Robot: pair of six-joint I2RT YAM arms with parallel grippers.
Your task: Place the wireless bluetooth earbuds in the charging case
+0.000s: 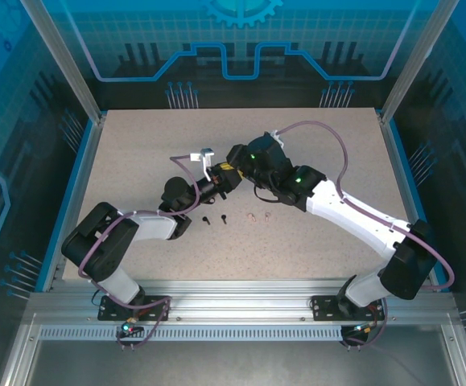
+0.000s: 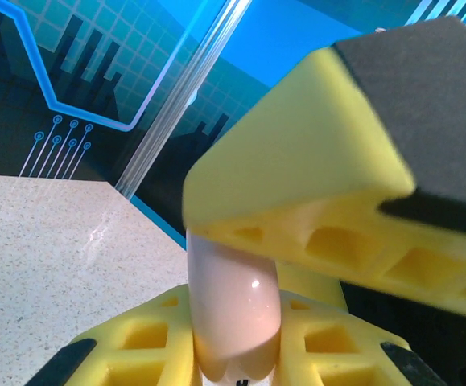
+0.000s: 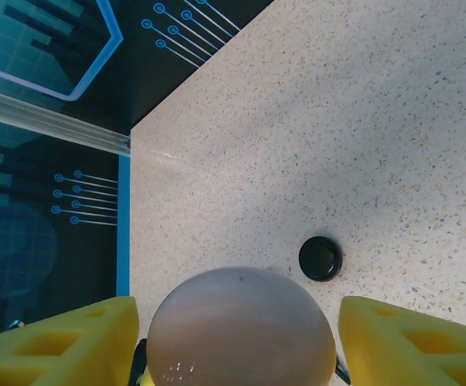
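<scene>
Overhead downward, wrist views close, table (image 1: 136, 161) shared

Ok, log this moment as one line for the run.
left gripper: shut on pale pink case | right gripper: straddles round pale case, grip unclear | earbuds: loose on table

**My two arms, in black, white and yellow**

My left arm (image 1: 148, 225) is mostly black, with one pale grey link; my right arm (image 1: 353, 213) is white along its links and black at the rounded joints; two small green lights (image 1: 254, 156) glow near its wrist; a purple cable (image 1: 337, 149) loops along each arm; black base plates (image 1: 333, 305) sit under each arm; my fingers (image 3: 72, 338) are yellow, cut with hollow cells, and faced with black pads (image 2: 434, 88).
</scene>
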